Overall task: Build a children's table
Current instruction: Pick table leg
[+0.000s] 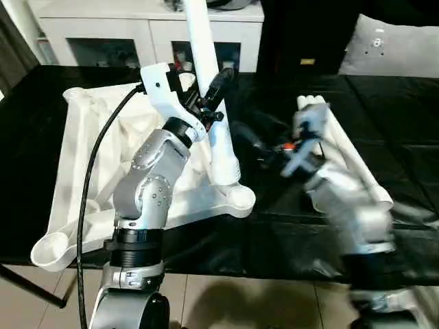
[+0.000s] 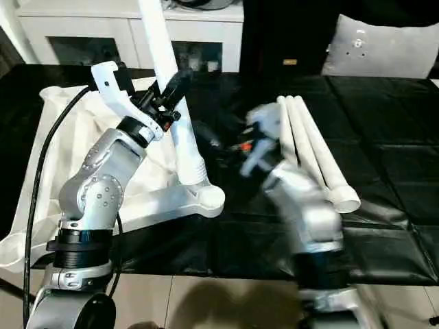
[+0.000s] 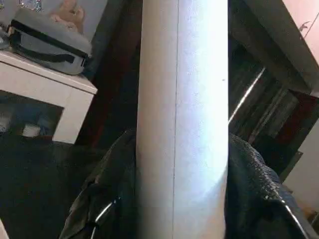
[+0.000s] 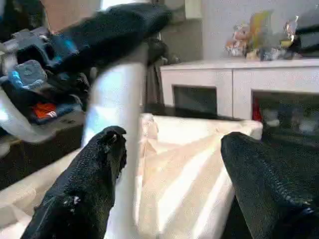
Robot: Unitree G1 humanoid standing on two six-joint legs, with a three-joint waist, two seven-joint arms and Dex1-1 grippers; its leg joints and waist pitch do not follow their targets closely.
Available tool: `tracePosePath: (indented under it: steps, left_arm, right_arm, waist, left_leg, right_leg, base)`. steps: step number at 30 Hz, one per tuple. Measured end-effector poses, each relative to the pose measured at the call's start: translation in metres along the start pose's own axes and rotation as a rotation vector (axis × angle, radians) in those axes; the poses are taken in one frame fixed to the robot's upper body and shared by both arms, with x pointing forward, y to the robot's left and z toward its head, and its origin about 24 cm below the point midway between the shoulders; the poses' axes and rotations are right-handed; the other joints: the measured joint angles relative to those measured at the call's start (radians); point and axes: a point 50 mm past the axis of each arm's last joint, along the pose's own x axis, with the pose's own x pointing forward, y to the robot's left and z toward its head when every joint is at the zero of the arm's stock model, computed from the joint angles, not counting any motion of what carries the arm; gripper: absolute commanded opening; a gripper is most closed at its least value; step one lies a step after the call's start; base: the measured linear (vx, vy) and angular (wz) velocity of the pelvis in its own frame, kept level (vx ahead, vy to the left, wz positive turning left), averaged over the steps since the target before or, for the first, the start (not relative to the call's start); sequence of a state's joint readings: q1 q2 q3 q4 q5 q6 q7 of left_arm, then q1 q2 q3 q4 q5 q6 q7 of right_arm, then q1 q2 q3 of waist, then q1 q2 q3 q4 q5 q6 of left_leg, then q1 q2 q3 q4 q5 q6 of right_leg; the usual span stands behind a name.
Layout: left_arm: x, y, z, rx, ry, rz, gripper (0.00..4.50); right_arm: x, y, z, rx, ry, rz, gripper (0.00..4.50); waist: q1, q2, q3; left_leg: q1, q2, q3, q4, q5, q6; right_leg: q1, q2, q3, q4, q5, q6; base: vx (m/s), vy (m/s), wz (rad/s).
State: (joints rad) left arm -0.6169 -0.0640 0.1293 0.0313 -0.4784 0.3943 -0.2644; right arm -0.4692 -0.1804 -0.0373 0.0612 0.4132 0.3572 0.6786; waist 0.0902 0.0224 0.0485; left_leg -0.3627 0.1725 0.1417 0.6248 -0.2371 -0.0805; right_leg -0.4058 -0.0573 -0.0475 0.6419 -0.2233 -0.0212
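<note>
Nearest, left pincer [image 1: 218, 86] clamped around an upright leg [image 1: 206, 62] not yet in the near corner socket [image 1: 230, 192] of the upturned table top [image 1: 89, 157] on the black bench [image 1: 384, 226]. Right pincer [image 4: 172, 164] spread wide just beside that leg, holding nothing. Beyond, spare legs [image 2: 309, 144] lying flat together. Probably light, stiff, smooth plastic; best gripped mid-shaft.

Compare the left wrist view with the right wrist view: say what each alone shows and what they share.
Left wrist view alone: a grey bag on a white cabinet top, and the left hand's dark fingers on either side of the leg. Right wrist view alone: the upturned tabletop and the right hand, fingers apart. Shared: the upright white leg.
</note>
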Motion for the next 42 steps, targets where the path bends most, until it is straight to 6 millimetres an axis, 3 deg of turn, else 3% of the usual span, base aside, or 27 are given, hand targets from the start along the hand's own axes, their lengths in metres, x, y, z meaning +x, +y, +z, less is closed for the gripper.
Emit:
tracePosePath:
  steps: [6, 11, 21, 33, 34, 42]
  left_arm:
    - [-0.001, -0.005, -0.003, -0.008, 0.053, -0.138, 1.82]
    - [-0.005, -0.016, -0.003, 0.018, 0.118, -0.322, 1.82]
    - [-0.015, -0.041, 0.001, 0.009, 0.128, -0.572, 1.82]
    - [-0.018, -0.054, 0.000, 0.005, 0.141, -0.650, 1.82]
    - [-0.018, -0.054, 0.000, 0.004, 0.142, -0.650, 1.82]
    - [-0.018, -0.054, -0.001, 0.002, 0.140, -0.651, 1.82]
  right_arm:
    - [-0.020, -0.008, -0.002, 0.054, 0.179, 0.162, 3.45]
    - [-0.028, -0.004, 0.001, 0.062, 0.232, 0.326, 3.45]
    - [-0.024, 0.007, 0.007, 0.083, 0.272, 0.533, 3.45]
    - [-0.018, 0.012, 0.005, 0.105, 0.282, 0.611, 3.45]
    - [-0.018, 0.012, 0.004, 0.107, 0.281, 0.615, 3.16]
    - [-0.015, 0.014, -0.002, 0.145, 0.291, 0.632, 2.58]
  waist:
    - [0.002, 0.000, 0.000]
    - [0.003, 0.000, 0.000]
    - [0.011, -0.003, 0.002]
    - [0.018, -0.008, 0.005]
    - [0.019, -0.008, 0.005]
    - [0.022, -0.009, 0.005]
  left_leg:
    - [0.000, 0.000, 0.000, 0.000, 0.000, 0.001]
    - [0.000, 0.001, 0.000, 0.001, 0.001, 0.002]
    - [0.001, 0.001, 0.001, 0.001, 0.004, 0.006]
    - [0.001, 0.001, 0.001, 0.001, 0.004, 0.006]
    - [0.001, 0.001, 0.001, 0.001, 0.004, 0.006]
    - [0.001, 0.001, 0.001, 0.002, 0.004, 0.006]
  right_leg:
    - [0.000, 0.000, 0.000, 0.000, 0.000, 0.000]
    - [0.000, 0.000, -0.001, 0.002, 0.000, 0.000]
    - [0.000, 0.000, -0.001, 0.005, 0.001, -0.002]
    - [0.000, 0.000, -0.001, 0.004, 0.001, -0.002]
    - [0.000, 0.000, -0.001, 0.005, 0.001, -0.002]
    - [0.000, 0.000, -0.001, 0.005, 0.001, -0.002]
  base:
    - [0.000, 0.000, 0.00]
    - [0.000, 0.000, 0.00]
    - [0.000, 0.000, 0.00]
    - [0.000, 0.000, 0.00]
    - [0.000, 0.000, 0.00]
    - [0.000, 0.000, 0.00]
